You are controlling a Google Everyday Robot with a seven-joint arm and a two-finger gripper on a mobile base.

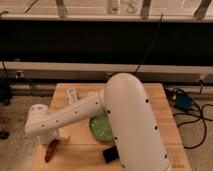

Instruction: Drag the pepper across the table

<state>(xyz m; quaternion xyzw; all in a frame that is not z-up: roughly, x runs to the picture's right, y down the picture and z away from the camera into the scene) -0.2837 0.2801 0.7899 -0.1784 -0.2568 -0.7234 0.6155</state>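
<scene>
Step in hand: lowering the gripper around the pepper to grasp it. The end effector [54,136] sits low over the front-left corner of the tabletop [161,102], just above the pepper [51,150] and apparently meeting its upper end (open, closed or gripping: cannot tell, the wrist hides it). The pepper lies near the left edge, apart from the green plate [100,129]. The next move probably calls for closing the fingers on the pepper.
</scene>
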